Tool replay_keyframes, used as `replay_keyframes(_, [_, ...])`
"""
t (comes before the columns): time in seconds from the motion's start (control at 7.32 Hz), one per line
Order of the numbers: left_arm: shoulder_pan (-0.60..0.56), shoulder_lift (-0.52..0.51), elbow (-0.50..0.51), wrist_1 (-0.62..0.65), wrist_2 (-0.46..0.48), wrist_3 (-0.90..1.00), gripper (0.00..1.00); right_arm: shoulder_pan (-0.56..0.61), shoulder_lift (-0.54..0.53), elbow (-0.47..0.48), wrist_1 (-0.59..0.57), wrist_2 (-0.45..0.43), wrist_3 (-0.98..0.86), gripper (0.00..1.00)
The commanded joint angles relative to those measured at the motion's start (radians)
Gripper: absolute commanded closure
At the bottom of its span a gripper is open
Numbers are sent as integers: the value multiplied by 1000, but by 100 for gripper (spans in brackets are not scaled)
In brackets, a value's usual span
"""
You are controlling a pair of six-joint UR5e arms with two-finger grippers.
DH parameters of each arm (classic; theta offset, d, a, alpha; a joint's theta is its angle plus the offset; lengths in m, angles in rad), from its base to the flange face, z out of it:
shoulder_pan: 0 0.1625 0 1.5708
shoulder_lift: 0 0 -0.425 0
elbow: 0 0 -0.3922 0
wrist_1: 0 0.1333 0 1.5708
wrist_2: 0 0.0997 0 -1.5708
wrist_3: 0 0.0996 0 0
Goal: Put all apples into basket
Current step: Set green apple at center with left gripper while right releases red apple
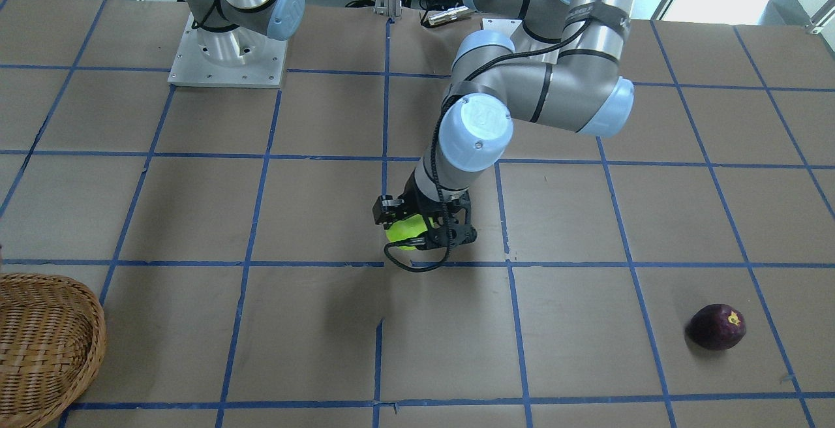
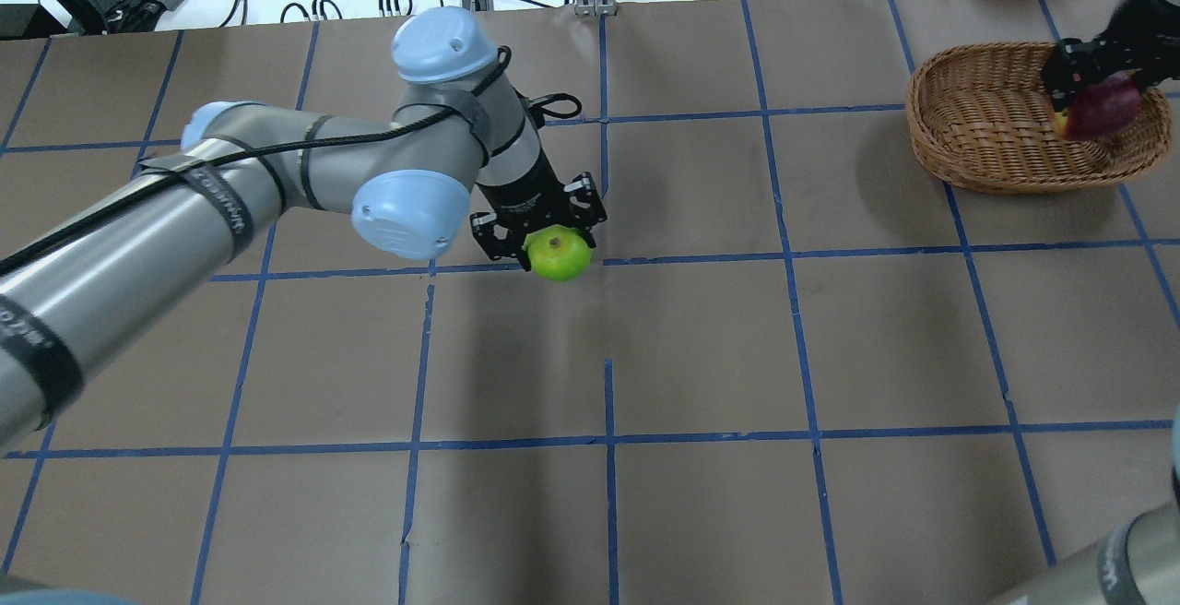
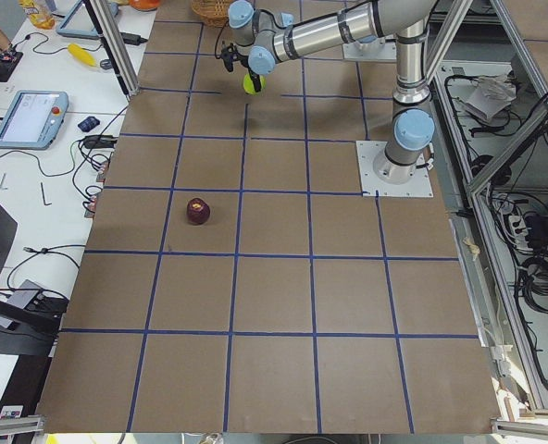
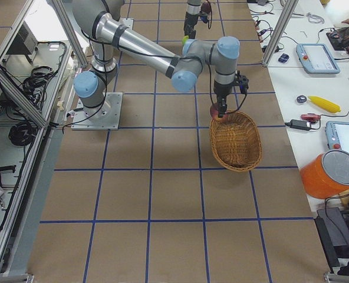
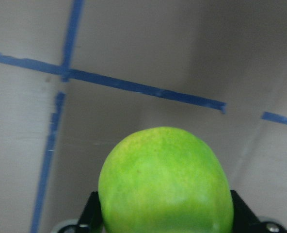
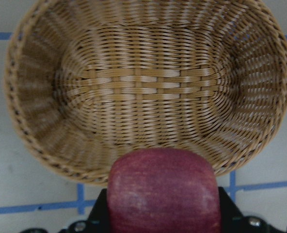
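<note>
A table covered in brown paper (image 2: pixel 701 347), ruled into squares by blue tape lines, fills every view; cables and small gear lie on the white bench along its far edge. The left gripper (image 2: pixel 542 242) points down near the middle of the table, and its black jaws are clamped on either side of the bright lime-green round apple (image 2: pixel 560 256). That fruit hangs clear of the paper, just by a crossing of tape lines, with its shadow cast apart from it. In the left wrist view the green skin fills the lower half of the frame, with the table below it

The right gripper (image 2: pixel 1091 90) is over the shallow brown woven wicker basket (image 2: pixel 982 121), which stands near the table's far edge on the robot's right. Its jaws are closed around the streaky red round apple (image 6: pixel 163 194). The right wrist view looks straight down into the woven bowl from above, the red fruit sitting over the near rim rather than resting inside

The dark purple-maroon round apple (image 1: pixel 716 327) lies alone on the paper on the robot's left side, near the operators' edge, well apart from both grippers and the basket, its yellowish stem spot tilted up to one side
</note>
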Motion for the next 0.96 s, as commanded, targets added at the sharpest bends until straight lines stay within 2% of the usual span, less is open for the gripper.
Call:
replay_keyframes(0.0, [-63, -99, 14, 88, 25, -22, 1, -80, 202, -148, -57, 2, -120, 100])
replay_keyframes(0.14, [-63, -94, 13, 76, 34, -12, 0, -83, 256, -199, -57, 8, -114, 100])
replay_keyframes(0.27, [-58, -91, 22, 52, 36, -4, 0, -83, 286, -210, -54, 13, -104, 100])
replay_keyframes(0.41, [-17, -58, 29, 0, 24, 26, 0, -83, 303, -212, -54, 16, -105, 86])
replay_keyframes(0.55, [60, -12, 73, -108, 7, 89, 0, -83, 307, -210, -52, 16, -104, 32])
replay_keyframes(0.68, [165, 28, 139, -324, 15, 220, 0, -83, 308, -210, -52, 16, -102, 3])
replay_keyframes(0.82, [257, 59, 199, -464, 54, 351, 0, -83, 301, -212, -37, 26, -87, 0])
